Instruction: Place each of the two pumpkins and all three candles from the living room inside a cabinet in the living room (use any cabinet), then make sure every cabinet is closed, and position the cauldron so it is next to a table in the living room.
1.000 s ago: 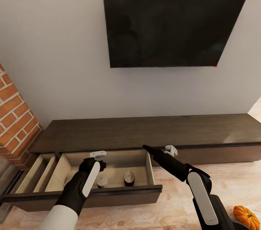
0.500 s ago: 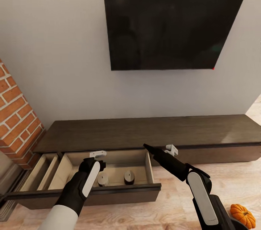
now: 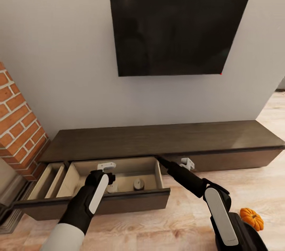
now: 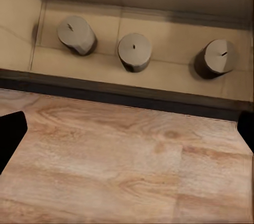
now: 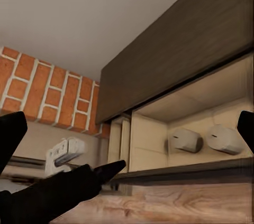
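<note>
The three candles stand in a row inside the open drawer of the cabinet, as the left wrist view shows, so this part of the task looks done. The left pincer hangs above the drawer with nothing in it. Its dark fingertips sit at the two edges of the wrist picture, well apart, so it is released. The right pincer is near the front edge of the cabinet, beside the drawer. It is also spread wide and carries nothing.

Compared with one second ago, the whole head picture has shifted. The television sits lower, the far right end of the cabinet is now in view, and the pumpkin on the floor has moved up and to the left in the picture. I judge this to be a move of the camera, probably the robot backing away or turning, and not a move of the things. The drawer shows less of its inside now. This may be only the new angle, and I cannot tell if it was pushed in a little.

What I judge remains is this pumpkin, which lies well apart from the cabinet, and the drawer itself. The narrow compartment near the brick column is part of the same drawer.
</note>
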Motion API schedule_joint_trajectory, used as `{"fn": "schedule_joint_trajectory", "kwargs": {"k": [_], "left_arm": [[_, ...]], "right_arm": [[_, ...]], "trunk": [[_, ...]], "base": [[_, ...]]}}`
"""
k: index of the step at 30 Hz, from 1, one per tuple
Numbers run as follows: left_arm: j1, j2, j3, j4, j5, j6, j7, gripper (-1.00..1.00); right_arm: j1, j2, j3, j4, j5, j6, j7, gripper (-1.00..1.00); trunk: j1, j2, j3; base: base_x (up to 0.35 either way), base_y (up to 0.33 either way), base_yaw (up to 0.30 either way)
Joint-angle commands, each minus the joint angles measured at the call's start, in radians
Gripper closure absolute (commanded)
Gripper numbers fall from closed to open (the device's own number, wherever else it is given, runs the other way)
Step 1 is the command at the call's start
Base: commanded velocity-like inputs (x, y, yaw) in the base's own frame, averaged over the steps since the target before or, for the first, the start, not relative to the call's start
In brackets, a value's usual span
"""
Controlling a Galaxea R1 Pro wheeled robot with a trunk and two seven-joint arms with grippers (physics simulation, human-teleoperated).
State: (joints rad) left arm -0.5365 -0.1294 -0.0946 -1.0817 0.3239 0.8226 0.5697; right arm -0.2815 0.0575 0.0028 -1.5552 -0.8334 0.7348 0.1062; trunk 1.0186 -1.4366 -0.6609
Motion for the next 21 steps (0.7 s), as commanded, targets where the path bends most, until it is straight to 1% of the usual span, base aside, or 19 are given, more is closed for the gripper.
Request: {"fn": "schedule_joint_trajectory", "kwargs": {"k": [1, 6, 10, 15, 16, 19, 21], "left_arm": [[0.000, 0.001, -0.003, -0.012, 0.011, 0.004, 0.009, -1.00], [0.000, 0.003, -0.005, -0.029, 0.011, 0.008, 0.008, -1.00], [0.000, 0.004, -0.005, -0.031, 0.011, 0.009, 0.007, -1.00], [0.000, 0.006, -0.004, -0.032, 0.011, 0.010, 0.007, -1.00], [0.000, 0.006, -0.004, -0.032, 0.011, 0.010, 0.007, -1.00], [0.000, 0.007, -0.004, -0.032, 0.011, 0.010, 0.007, -1.00], [0.000, 0.007, -0.004, -0.032, 0.011, 0.010, 0.006, -1.00]], "right_arm": [[-0.001, 0.001, -0.001, 0.000, 0.004, 0.005, 0.004, -1.00], [-0.001, 0.001, -0.001, 0.000, 0.004, 0.005, 0.004, -1.00], [-0.001, 0.001, -0.001, 0.001, 0.004, 0.005, 0.004, -1.00], [-0.001, 0.003, -0.001, 0.000, 0.008, 0.004, 0.004, -1.00], [-0.001, 0.009, -0.001, 0.000, 0.009, 0.004, 0.003, -1.00], [-0.001, 0.030, 0.020, 0.001, 0.013, 0.005, 0.002, -1.00], [-0.001, 0.034, 0.026, 0.001, 0.014, 0.005, 0.001, -1.00]], "trunk": [[-0.001, -0.001, 0.000], [-0.001, -0.001, 0.005], [-0.001, -0.001, 0.007], [-0.001, -0.001, 0.008], [-0.001, -0.001, 0.008], [-0.001, -0.001, 0.009], [-0.001, -0.001, 0.010]], "base": [[-0.332, 0.000, -0.214], [-0.333, 0.000, -0.184], [-0.332, 0.040, -0.075], [-0.329, 0.128, -0.007], [-0.328, 0.139, 0.007], [-0.315, 0.160, 0.142], [-0.283, 0.203, 0.222]]}}
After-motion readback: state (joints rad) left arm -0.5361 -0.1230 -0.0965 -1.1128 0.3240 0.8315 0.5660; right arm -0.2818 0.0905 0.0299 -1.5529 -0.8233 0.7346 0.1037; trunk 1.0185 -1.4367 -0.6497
